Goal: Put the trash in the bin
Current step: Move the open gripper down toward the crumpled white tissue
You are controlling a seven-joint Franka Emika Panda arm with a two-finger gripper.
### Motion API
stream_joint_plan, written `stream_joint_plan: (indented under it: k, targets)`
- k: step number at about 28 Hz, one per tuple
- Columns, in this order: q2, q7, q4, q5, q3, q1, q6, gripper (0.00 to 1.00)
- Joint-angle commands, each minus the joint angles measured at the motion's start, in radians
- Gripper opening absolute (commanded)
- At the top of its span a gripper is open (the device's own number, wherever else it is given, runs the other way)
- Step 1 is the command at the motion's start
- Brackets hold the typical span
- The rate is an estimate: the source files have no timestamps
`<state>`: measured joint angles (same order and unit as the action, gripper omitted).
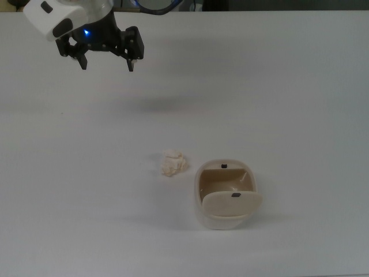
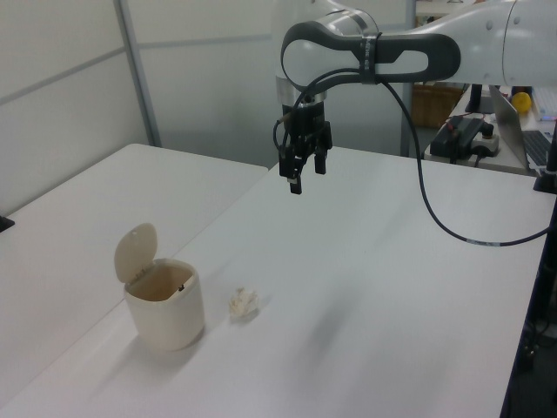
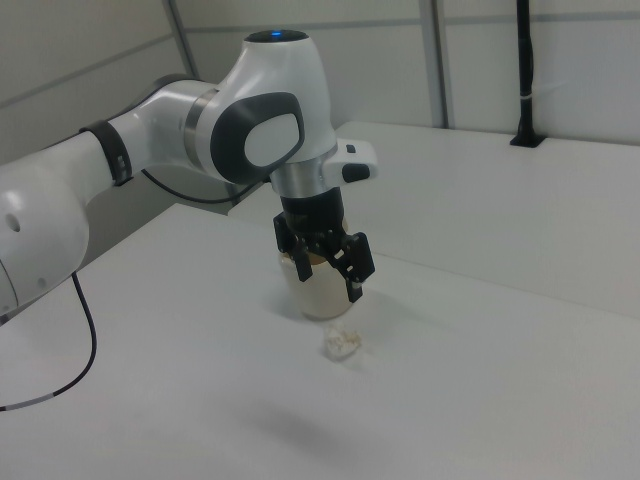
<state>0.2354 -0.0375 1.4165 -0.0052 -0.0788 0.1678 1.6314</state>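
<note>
In the top view I see my gripper (image 1: 107,62) hanging with its fingers spread wide and empty, well apart from the trash (image 1: 173,163), a lumpy wad with no clear long axis, just beside the bin (image 1: 227,194) on the top view's left. In the left view the bin's lid (image 2: 136,252) stands tilted up, the wad at the left view's right. In the right view the gripper partly hides the bin, the wad below.

Your gripper (image 1: 107,62) (image 2: 297,180) (image 3: 327,280) hangs in the air, pointing straight down, its two black fingers (image 1: 131,55) spread apart with nothing between them. Above it, your white wrist (image 3: 270,125) bends over, and the arm (image 2: 409,54) reaches back roughly level.
</note>
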Motion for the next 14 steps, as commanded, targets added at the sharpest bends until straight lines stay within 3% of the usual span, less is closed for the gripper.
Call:
stream_joint_plan:
  k: [1,5,10,14]
  targets:
    - [-0.016,-0.016,0.009,0.008,0.004,-0.004,0.022,1.0]
    - [-0.01,-0.016,0.013,-0.012,0.002,-0.013,0.031,1.0]
    - [0.022,0.001,0.036,-0.019,0.002,-0.073,0.093,1.0]
    - [0.065,0.106,0.038,-0.05,0.004,-0.113,0.159,1.0]
